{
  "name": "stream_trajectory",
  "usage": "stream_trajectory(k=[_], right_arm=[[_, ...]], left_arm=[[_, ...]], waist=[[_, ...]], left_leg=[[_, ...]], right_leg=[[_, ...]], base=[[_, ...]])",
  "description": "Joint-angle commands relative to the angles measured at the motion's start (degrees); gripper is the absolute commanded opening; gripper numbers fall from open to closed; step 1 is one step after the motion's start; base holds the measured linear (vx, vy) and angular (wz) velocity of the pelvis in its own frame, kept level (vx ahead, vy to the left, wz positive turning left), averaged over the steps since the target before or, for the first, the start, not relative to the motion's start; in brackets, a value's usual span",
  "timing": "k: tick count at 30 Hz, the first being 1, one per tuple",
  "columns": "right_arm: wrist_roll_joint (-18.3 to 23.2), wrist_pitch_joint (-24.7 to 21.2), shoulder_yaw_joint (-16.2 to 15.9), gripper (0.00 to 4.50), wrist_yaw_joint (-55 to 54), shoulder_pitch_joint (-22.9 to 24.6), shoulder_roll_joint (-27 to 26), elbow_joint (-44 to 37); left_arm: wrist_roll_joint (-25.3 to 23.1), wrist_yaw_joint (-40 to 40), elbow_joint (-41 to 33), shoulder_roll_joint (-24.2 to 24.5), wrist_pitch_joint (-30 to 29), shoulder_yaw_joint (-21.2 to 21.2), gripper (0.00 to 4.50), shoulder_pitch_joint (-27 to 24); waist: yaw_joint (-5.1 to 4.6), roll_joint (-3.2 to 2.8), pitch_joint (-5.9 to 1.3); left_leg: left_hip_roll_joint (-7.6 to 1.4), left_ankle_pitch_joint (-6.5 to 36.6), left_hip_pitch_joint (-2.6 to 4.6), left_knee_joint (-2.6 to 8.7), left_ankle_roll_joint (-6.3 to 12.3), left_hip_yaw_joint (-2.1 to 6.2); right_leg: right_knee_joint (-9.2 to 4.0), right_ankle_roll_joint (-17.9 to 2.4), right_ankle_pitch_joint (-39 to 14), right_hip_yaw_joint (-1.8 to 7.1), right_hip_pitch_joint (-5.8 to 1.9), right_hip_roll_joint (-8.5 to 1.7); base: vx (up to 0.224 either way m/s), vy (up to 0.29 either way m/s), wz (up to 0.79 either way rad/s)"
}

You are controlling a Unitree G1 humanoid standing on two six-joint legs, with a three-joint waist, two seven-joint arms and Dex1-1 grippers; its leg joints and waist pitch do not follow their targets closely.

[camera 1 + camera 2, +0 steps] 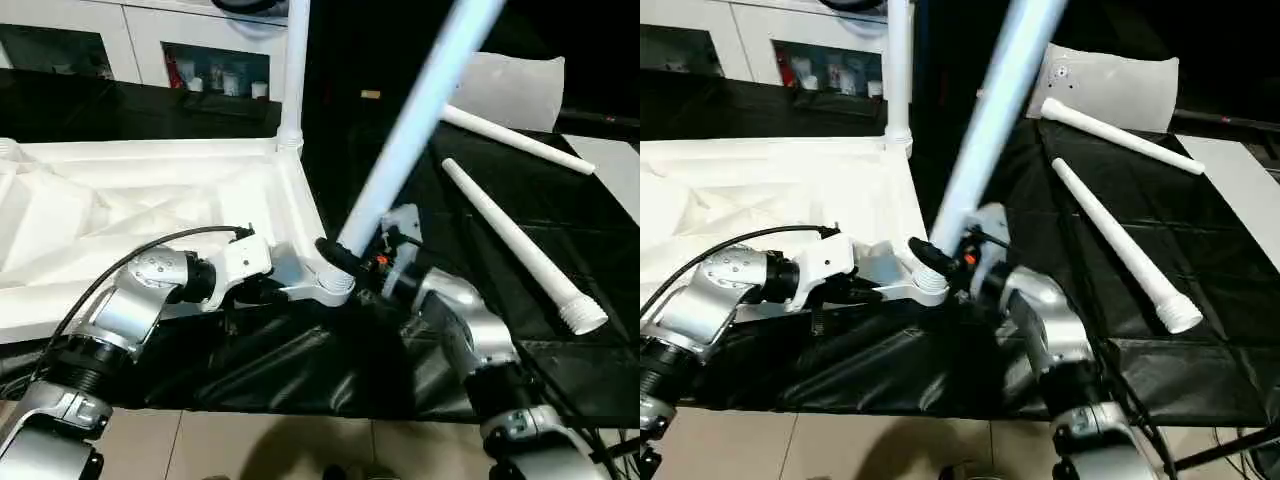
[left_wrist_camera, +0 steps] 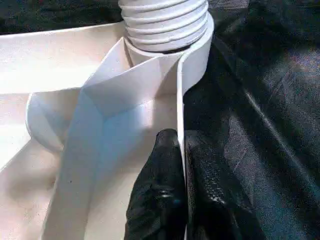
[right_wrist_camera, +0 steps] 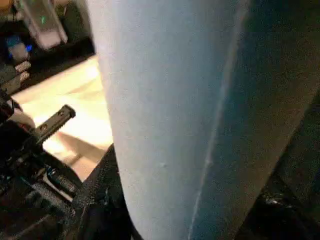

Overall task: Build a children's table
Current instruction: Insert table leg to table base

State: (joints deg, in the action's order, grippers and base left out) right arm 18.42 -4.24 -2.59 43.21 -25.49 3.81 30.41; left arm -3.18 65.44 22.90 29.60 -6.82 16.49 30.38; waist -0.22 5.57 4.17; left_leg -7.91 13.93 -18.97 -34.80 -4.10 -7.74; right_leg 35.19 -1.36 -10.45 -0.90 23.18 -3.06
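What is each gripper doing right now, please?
Left gripper: shut on the tabletop's rim.
Right gripper: shut on a table leg.

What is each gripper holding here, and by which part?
The left gripper pinches the tabletop's side rim just short of the near corner socket. The right gripper clasps a leg near its threaded lower end, at that socket.
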Motion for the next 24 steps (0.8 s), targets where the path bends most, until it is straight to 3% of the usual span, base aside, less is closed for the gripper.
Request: stream_trajectory(k=[1,2,4,5,6,9,14,18,24], right_arm=[[-1.8,0.2,0.1,1.92,-0.9,4.3,0.9,3.0],[-1.8,0.3,0.1,1.92,-0.9,4.4,0.9,3.0],[-2.8,3.5,-0.1,1.92,-1.4,7.6,1.0,1.9],[-3.2,4.5,-0.4,1.92,-1.4,8.4,1.2,1.5],[-4.5,6.2,-1.4,1.92,-1.5,9.4,1.8,1.0],[-9.5,10.4,-5.4,1.92,-1.1,11.5,4.4,-0.1],[-13.0,10.2,-9.0,1.92,1.3,11.0,6.3,-0.9],[-13.7,8.2,-12.7,1.91,5.8,8.8,7.6,-0.1],[-12.5,7.4,-13.7,1.91,11.7,5.0,7.7,3.6]], left_arm=[[0.0,-2.5,1.5,-0.2,0.3,-0.6,0.00,0.4],[0.0,-2.5,1.5,-0.2,0.3,-0.6,0.00,0.5],[-0.2,-2.9,2.2,-0.4,0.7,-0.8,0.00,0.8],[-0.3,-3.0,2.4,-0.4,0.8,-0.8,0.00,0.9],[-0.3,-2.9,2.5,-0.4,0.9,-0.8,0.00,1.0],[-0.6,-2.8,3.3,-0.3,1.4,-0.8,0.00,1.4],[-0.9,-2.5,3.9,0.1,2.1,-0.5,0.00,1.5],[-0.8,-1.9,3.9,0.5,2.8,0.0,0.00,1.6],[0.5,1.1,4.7,0.3,6.0,0.5,0.00,2.4]], waist=[[0.47,-1.53,-3.77],[0.56,-1.33,-3.82],[0.80,-1.62,-3.80],[0.90,-1.47,-3.85],[0.98,-1.74,-3.79],[1.09,-1.69,-3.75],[1.24,-1.72,-3.47],[1.09,-1.35,-3.09],[0.89,-1.18,-2.67]], left_leg=[[-4.61,2.4,-0.54,4.53,3.47,0.53],[-4.54,1.7,-0.57,4.51,3.82,0.44],[-4.53,1.3,-0.54,4.52,4.19,0.41],[-4.52,1.4,-0.58,4.51,4.29,0.39],[-4.48,1.6,-0.59,4.60,4.31,0.45],[-4.39,1.9,-0.64,4.62,4.27,0.39],[-4.44,4.8,-0.65,4.86,4.02,0.45],[-4.42,5.7,-0.77,5.01,4.45,0.50],[-4.47,6.2,-0.74,5.09,5.54,0.50]], right_leg=[[-3.18,-16.4,-6.2,2.61,-3.31,-5.34],[-3.15,-16.4,-4.9,2.57,-3.35,-5.23],[-3.17,-16.5,-4.3,2.55,-3.34,-5.24],[-3.18,-16.5,-4.2,2.54,-3.41,-5.26],[-3.19,-16.4,-4.4,2.54,-3.43,-5.23],[-3.35,-15.8,-4.9,2.49,-3.44,-5.06],[-3.87,-14.4,-9.9,2.62,-3.27,-5.04],[-4.02,-13.8,-11.6,2.66,-3.07,-4.96],[-4.28,-13.8,-13.1,2.69,-2.74,-5.10]], base=[[0.000,0.000,0.00],[0.000,0.000,0.00],[0.000,0.000,0.00],[0.000,0.000,0.00],[0.000,0.000,0.00],[0.000,0.000,0.00],[0.000,0.000,0.00],[0.000,0.000,0.00],[0.000,0.000,0.00]])
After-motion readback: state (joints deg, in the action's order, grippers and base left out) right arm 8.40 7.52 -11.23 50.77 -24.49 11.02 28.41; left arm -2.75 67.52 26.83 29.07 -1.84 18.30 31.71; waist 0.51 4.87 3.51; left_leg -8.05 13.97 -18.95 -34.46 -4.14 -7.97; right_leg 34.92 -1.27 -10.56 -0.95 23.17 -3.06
